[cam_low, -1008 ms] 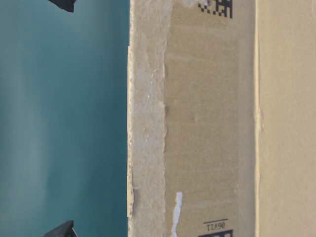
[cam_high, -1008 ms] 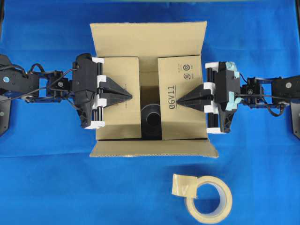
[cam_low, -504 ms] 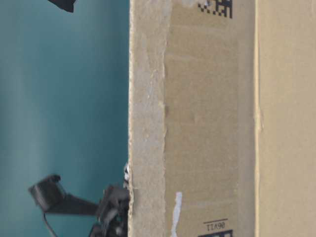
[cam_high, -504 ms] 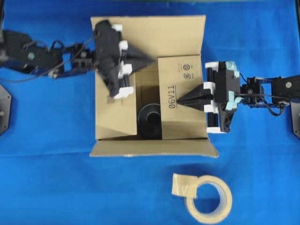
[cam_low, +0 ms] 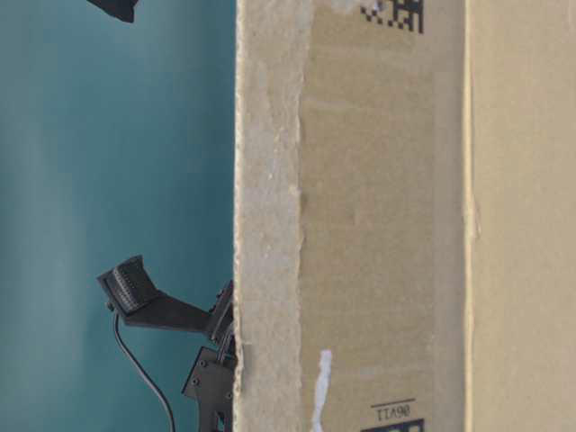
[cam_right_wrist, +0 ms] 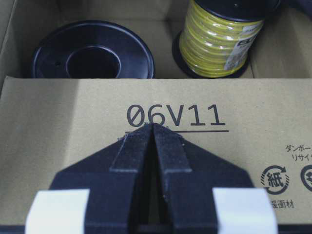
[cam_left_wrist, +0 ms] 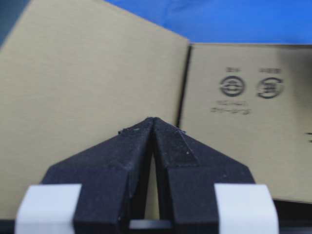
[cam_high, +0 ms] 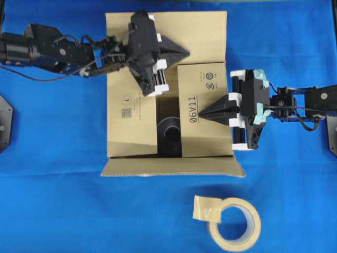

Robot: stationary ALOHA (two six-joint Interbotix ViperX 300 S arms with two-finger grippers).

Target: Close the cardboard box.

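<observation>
Large brown cardboard box (cam_high: 168,95) sits mid blue surface (cam_high: 52,200), side flaps folded in. Left pincer (cam_high: 185,53), tips together and empty, has been shifted from the left flap to the far flap. Right pincer (cam_high: 202,113) is kept pressed on the "06V11" flap, tips together, nothing gripped.

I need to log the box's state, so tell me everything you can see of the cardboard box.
The cardboard box is a large brown corrugated carton on the blue table. Its two side flaps lie folded in with a gap between them; the far and near flaps are still open. One flap reads 06V11. The shut right hand presses that flap; the shut left hand hovers at the far flap.
</observation>
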